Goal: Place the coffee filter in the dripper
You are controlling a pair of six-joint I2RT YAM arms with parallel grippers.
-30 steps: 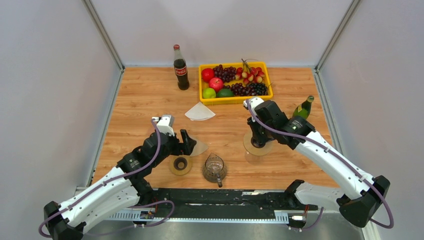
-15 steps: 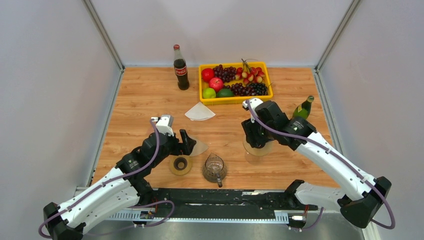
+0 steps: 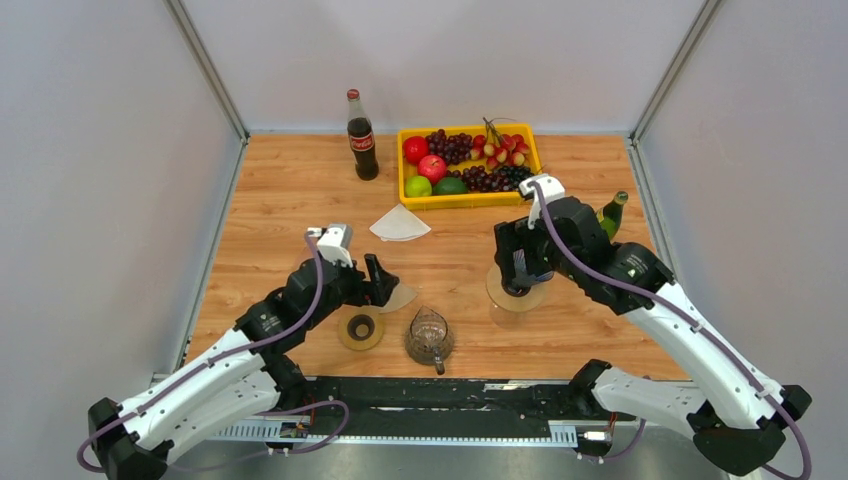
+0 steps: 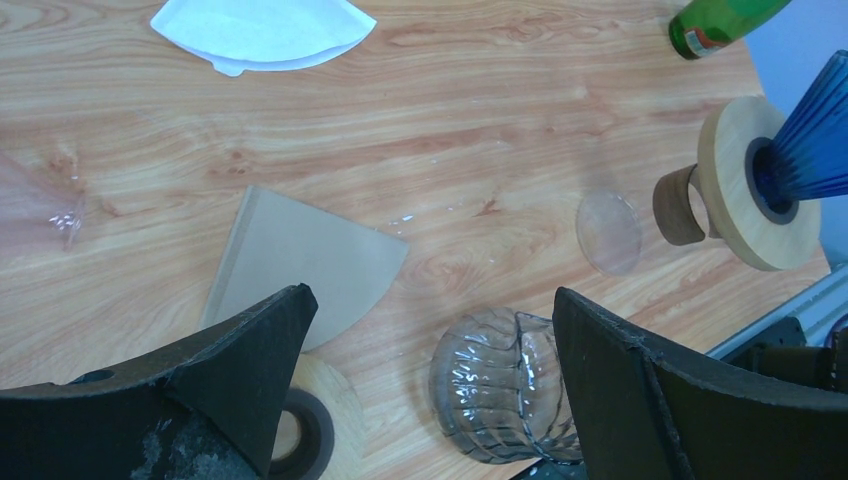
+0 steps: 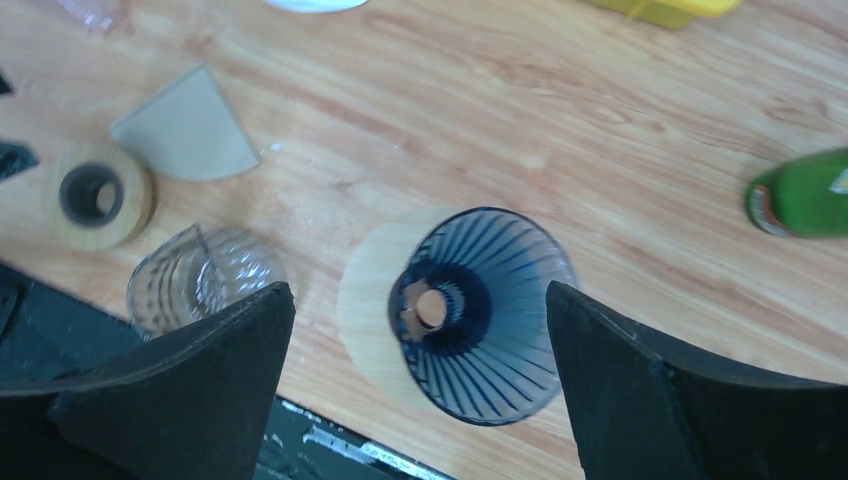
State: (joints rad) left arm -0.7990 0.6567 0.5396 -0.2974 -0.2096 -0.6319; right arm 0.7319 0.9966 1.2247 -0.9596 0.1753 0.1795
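Observation:
A brown coffee filter (image 3: 401,296) (image 4: 300,262) lies flat on the table, just ahead of my open left gripper (image 3: 378,284) (image 4: 430,300), which holds nothing. A white filter (image 3: 400,224) lies farther back. The blue ribbed dripper (image 5: 487,312) stands upright on its round wooden stand (image 3: 536,296). My right gripper (image 3: 516,266) (image 5: 415,290) hangs open straight above it, jaws wide on either side and not touching. A clear glass jug stands by a second wooden ring stand (image 3: 361,330).
A cola bottle (image 3: 361,135) and a yellow crate (image 3: 470,201) of fruit stand at the back. A green bottle (image 3: 606,215) (image 5: 800,195) stands right of the right arm. A small clear disc (image 4: 608,232) lies on the wood.
My right gripper has opened off the blue dripper and lifted, with the wrist swinging to the right. The left arm has edged slightly forward.

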